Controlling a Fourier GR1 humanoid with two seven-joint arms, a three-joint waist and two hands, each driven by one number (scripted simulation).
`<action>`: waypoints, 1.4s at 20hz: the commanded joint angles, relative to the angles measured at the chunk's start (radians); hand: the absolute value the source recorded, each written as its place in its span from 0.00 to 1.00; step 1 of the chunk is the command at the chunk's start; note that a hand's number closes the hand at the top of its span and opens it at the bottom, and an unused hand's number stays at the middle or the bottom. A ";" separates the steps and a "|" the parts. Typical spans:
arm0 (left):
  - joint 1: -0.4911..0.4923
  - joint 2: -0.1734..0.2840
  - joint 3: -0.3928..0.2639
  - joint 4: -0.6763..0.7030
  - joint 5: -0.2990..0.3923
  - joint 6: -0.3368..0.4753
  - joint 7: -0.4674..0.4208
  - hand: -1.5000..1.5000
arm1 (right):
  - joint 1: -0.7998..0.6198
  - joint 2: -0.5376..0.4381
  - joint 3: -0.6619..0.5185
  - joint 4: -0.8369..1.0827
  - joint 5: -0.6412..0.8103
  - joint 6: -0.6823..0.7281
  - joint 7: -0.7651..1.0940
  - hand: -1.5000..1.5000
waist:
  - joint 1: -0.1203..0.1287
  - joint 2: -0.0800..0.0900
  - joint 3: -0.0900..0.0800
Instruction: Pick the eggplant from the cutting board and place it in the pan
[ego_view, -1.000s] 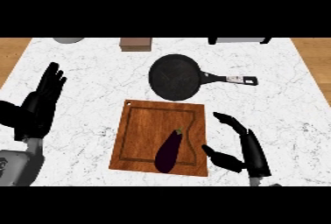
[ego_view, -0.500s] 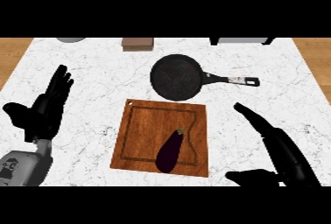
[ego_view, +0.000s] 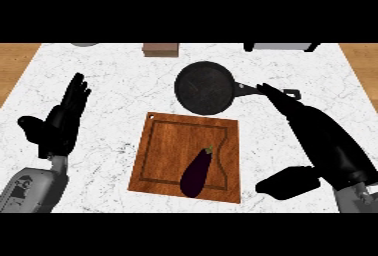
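Broadly, the marble counter (ego_view: 103, 75) carried everything, with the wooden cutting board (ego_view: 166, 150) lying toward its near edge, about midway between the two sides. Beyond the board's far right corner sat the black pan (ego_view: 203, 87), its handle running off to the right.

The right hand (ego_view: 325, 145) stretched out flat over the counter just right of the board, fingers straight and pointing toward the far edge, tips reaching up by the pan's handle, thumb spread toward the near edge; it held nothing. The left hand (ego_view: 63, 120) rested open near the counter's left edge, fingers up, also holding nothing.

The eggplant (ego_view: 196, 172) lay on the board's near right part, its long axis running from the near edge toward the far edge with a slight lean to the right. Its stem end pointed away, toward the pan, and the fat end sat close to the board's near rim, possibly touching the groove there, though that was hard to make out. It lay to the left of the right hand, clearly the nearer hand, so the grasp would probably need a sideways move inward across the board's right edge.
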 joint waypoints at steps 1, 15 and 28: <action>0.009 -0.004 0.018 -0.059 -0.019 -0.002 0.054 0.50 | -0.133 0.088 -0.002 0.052 0.006 0.078 0.108 0.00 | 0.001 -0.001 0.002; 0.016 -0.017 0.075 -0.048 -0.041 -0.065 0.053 0.50 | -0.131 0.339 0.120 0.246 0.084 0.061 0.120 0.00 | -0.006 -0.001 0.002; -0.005 -0.092 0.075 -0.019 -0.091 -0.049 0.065 0.50 | -0.142 0.379 0.072 0.432 0.158 0.105 0.111 0.00 | -0.004 0.001 0.002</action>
